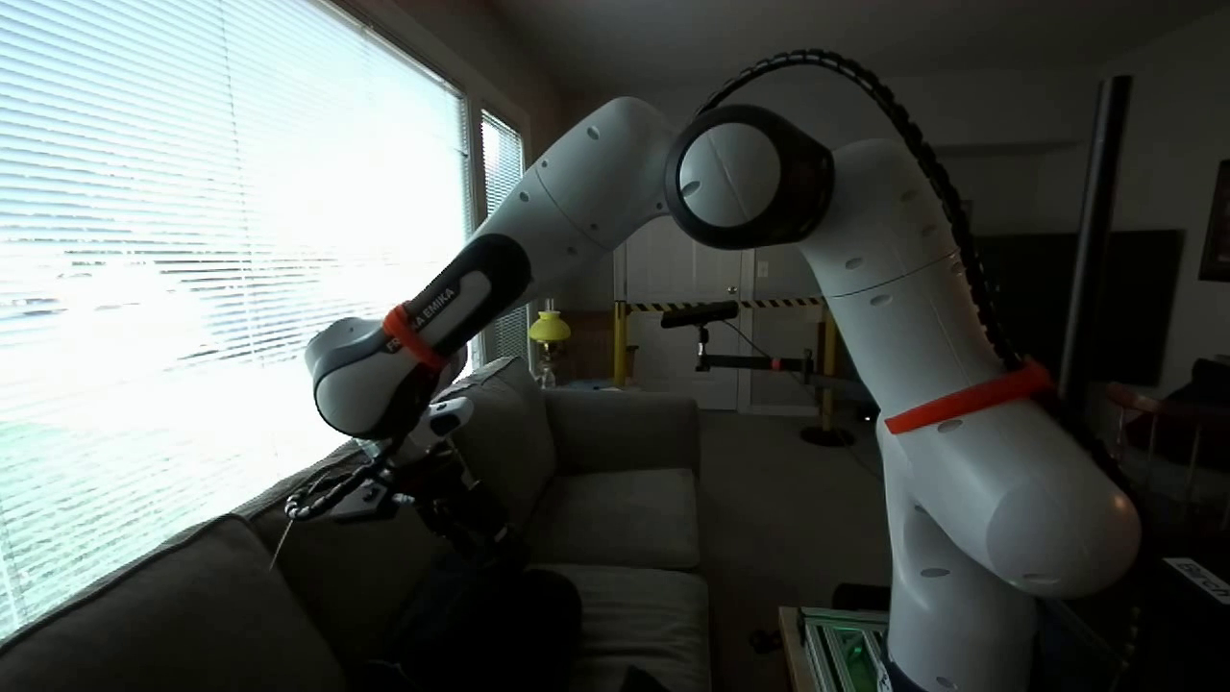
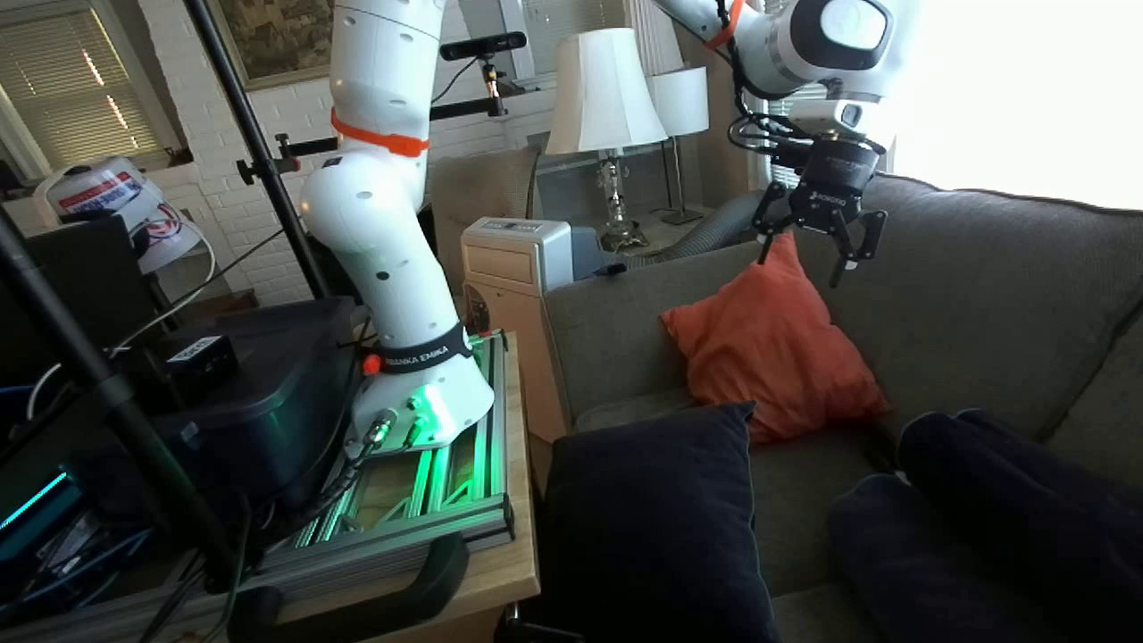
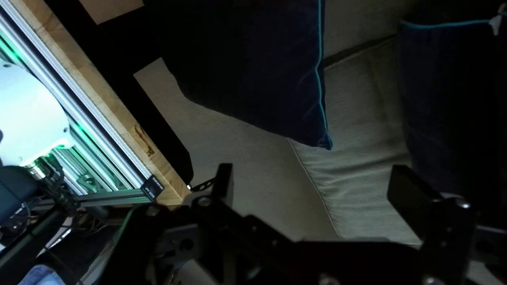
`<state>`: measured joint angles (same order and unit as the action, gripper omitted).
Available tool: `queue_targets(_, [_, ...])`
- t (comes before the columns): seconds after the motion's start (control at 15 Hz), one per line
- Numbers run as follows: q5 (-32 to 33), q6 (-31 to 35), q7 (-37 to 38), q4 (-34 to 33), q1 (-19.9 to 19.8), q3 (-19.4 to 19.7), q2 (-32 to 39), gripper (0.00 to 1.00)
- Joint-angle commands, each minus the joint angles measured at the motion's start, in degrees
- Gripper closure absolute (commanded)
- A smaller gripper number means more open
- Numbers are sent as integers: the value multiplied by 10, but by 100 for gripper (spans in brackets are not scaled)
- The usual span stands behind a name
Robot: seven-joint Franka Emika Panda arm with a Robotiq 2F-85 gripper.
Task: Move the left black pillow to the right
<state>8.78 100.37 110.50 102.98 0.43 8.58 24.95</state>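
Fingers [image 3: 223, 184] spread, holding nothing. In my wrist view the left black pillow [image 3: 253, 71] fills upper centre, lower corner [image 3: 321, 136] toward their gap; I'd likely approach there.

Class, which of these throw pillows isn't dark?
The orange-red pillow, in the corner of the sofa by its armrest in an exterior view; the dark pillows, nearer that camera, look blue-black.
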Motion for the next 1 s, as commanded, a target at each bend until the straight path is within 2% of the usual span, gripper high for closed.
queue_targets(0.0, [-12,0,-44,49,-8,-8,-26,0])
queue_targets(0.67, [15,38,-127,152,3,-18,-84,0])
queue_targets(0.93, [43,111,-161,211,2,-20,-109,0])
